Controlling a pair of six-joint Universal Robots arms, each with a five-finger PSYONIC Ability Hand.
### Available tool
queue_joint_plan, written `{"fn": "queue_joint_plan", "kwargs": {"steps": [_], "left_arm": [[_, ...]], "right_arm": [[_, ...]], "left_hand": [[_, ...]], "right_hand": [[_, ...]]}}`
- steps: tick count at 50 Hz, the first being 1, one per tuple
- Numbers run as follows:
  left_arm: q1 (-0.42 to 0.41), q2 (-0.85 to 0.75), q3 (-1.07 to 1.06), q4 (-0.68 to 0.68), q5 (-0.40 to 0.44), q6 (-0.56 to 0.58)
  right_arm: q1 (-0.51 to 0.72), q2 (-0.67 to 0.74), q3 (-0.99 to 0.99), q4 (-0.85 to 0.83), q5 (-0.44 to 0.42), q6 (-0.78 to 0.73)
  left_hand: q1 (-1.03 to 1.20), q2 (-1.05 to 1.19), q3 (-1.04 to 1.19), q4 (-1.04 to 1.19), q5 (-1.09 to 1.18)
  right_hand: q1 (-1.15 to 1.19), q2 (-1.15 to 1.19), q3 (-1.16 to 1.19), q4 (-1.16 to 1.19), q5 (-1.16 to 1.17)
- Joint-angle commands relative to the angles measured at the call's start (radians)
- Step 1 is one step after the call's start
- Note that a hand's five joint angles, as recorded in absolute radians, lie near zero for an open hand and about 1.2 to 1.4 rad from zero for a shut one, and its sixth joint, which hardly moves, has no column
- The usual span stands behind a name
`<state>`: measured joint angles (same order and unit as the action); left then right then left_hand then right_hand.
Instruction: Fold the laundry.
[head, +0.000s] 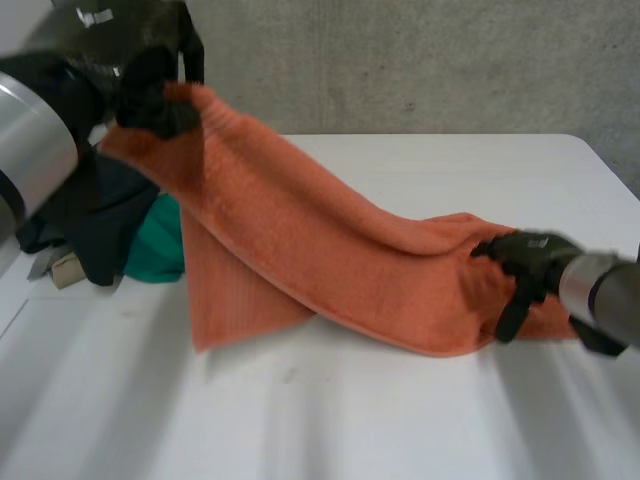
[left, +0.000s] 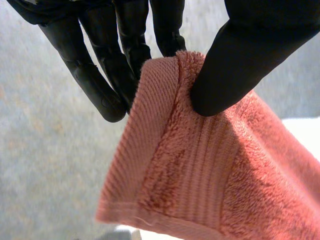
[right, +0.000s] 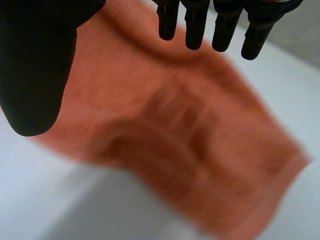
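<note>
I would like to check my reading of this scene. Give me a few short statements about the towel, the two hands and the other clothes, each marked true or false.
1. The left hand pinches an edge of the orange towel between thumb and fingers. True.
2. The whole towel lies flat on the white table. False: the end in the left hand is raised in the air, and only the other end rests on the table.
3. The right hand is at the towel's low end, with straight fingers. True.
4. The teal cloth lies on top of the towel. False: it lies on the table behind the towel, next to the dark clothes.
</note>
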<state>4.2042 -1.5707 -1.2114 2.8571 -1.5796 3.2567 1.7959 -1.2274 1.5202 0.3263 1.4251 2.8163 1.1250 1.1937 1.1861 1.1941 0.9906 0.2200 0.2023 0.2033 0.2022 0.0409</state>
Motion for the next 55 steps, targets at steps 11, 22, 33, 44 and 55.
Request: {"fn": "queue_joint_plan", "kwargs": {"steps": [11,22,33,44,55], "left_arm": [[0.005,0.0,0.07,-0.039,-0.043,-0.089],[0.069,0.001,0.024,-0.036,-0.045,-0.097],[0.194,-0.123,-0.151,-0.036,0.039,0.07],[0.191,-0.505,0.129,0.008,0.052,0.077],[0.212,-0.368,0.434,0.341,-0.034,-0.235]], "right_arm": [[0.025,0.137,0.175,-0.503,0.014,0.052],[-0.007,0.031,0.178,-0.426,-0.09,0.042],[-0.219,-0.143,-0.09,0.205,-0.271,-0.27],[-0.096,0.181,-0.474,0.303,-0.117,-0.439],[-0.101,0.057,-0.605,-0.49,-0.1,-0.02]], "left_hand": [[0.271,0.203,0.21,0.202,0.231],[0.271,0.203,0.21,0.202,0.231],[0.271,0.203,0.21,0.202,0.231],[0.271,0.203,0.21,0.202,0.231],[0.271,0.203,0.21,0.202,0.231]], "right_hand": [[0.73,0.748,0.747,0.748,0.734],[1.176,1.194,1.193,1.194,1.181],[1.176,1.194,1.193,1.194,1.181],[1.176,1.194,1.193,1.194,1.181],[1.176,1.194,1.193,1.194,1.181]]}}
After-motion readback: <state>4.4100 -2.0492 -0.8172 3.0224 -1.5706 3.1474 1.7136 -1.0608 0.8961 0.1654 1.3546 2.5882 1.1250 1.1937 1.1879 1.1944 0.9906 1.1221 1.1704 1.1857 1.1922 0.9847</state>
